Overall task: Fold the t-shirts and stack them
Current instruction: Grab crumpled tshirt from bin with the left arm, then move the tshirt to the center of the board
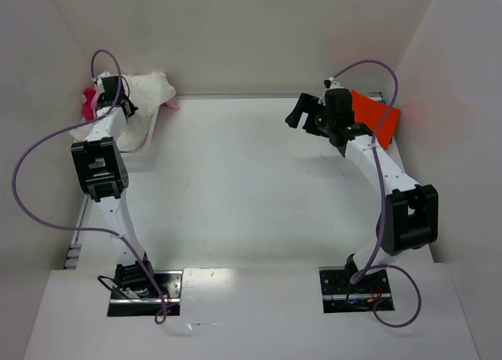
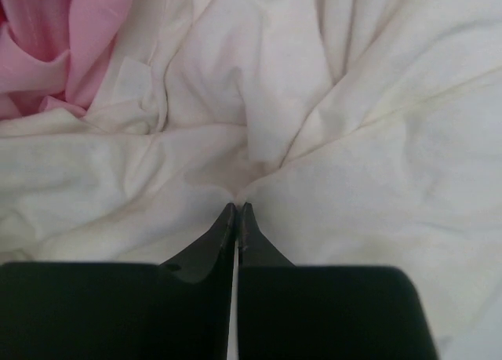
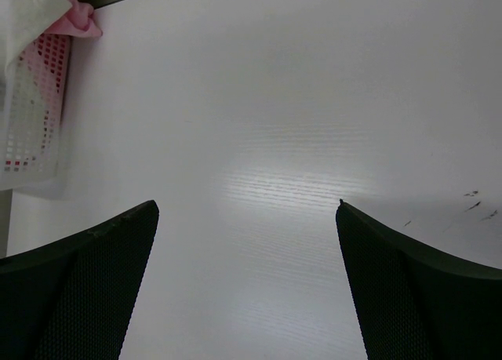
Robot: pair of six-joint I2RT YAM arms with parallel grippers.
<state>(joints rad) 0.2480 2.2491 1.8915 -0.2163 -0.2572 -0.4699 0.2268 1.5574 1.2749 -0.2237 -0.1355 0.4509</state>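
One cream-white t-shirt (image 2: 337,101) lies crumpled, pinched by the left hand (image 2: 237,209).

- cream-white t-shirt (image 1: 149,89): crumpled heap at the table's far left corner, its creases gathering to one pinched point
- light pink t-shirt (image 2: 47,38): bunched, touching the cream-white one
- orange t-shirt (image 1: 376,115): lying flat, far right corner

The white table (image 1: 235,180) extends beneath and ahead of the right gripper (image 3: 247,207), and its surface shows a soft reflection. In the wrist view, the white slotted plastic basket (image 3: 31,117) stands on the table well to the gripper's left, with rows of small slots in its wall. Small dark scuff marks (image 3: 474,207) lie on the table near the gripper's right side. White enclosure walls (image 1: 251,38) rise beyond the table's far edge and sides.
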